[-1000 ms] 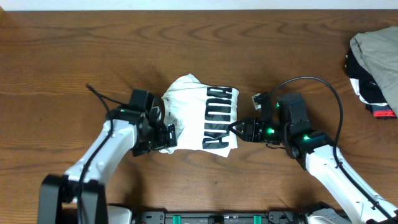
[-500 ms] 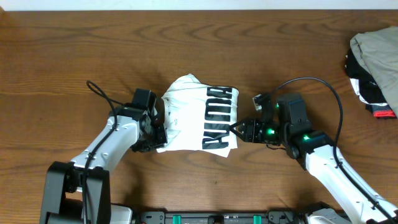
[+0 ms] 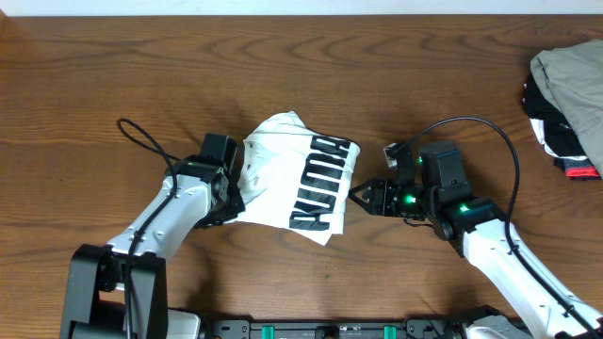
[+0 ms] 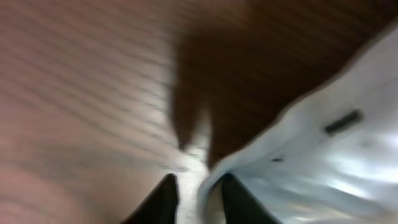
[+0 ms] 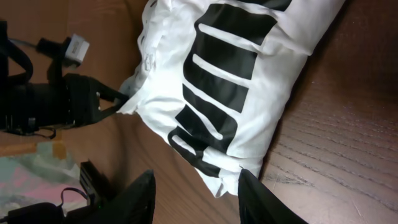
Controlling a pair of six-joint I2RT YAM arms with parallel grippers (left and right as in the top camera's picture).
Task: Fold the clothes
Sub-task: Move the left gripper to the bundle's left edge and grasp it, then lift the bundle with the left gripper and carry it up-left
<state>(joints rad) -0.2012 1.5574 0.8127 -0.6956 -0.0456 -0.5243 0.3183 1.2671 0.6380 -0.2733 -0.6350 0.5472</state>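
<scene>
The clothes, a white T-shirt [image 3: 297, 179] with black lettering, lie bunched in the middle of the wooden table, turned at a slant. My left gripper [image 3: 236, 195] is at the shirt's left edge. The blurred left wrist view shows a strip of white fabric [image 4: 323, 162] between the parted fingers of my left gripper [image 4: 199, 202]. In the right wrist view that gripper [image 5: 121, 102] touches the shirt [image 5: 211, 74] at its hem. My right gripper [image 3: 363, 196] stands open just right of the shirt. The shirt's near corner lies untouched ahead of my right gripper [image 5: 196, 199].
A heap of beige-grey, black and red garments [image 3: 565, 94] lies at the table's far right edge. A black cable [image 3: 141, 141] loops off the left arm over the wood. Bare wooden table [image 3: 94, 75] surrounds the shirt.
The left gripper went from wide open to slightly open at the shirt's left edge. The shirt has slid and turned, its lettering now slanted and its near corner shifted left. The right arm stayed put.
</scene>
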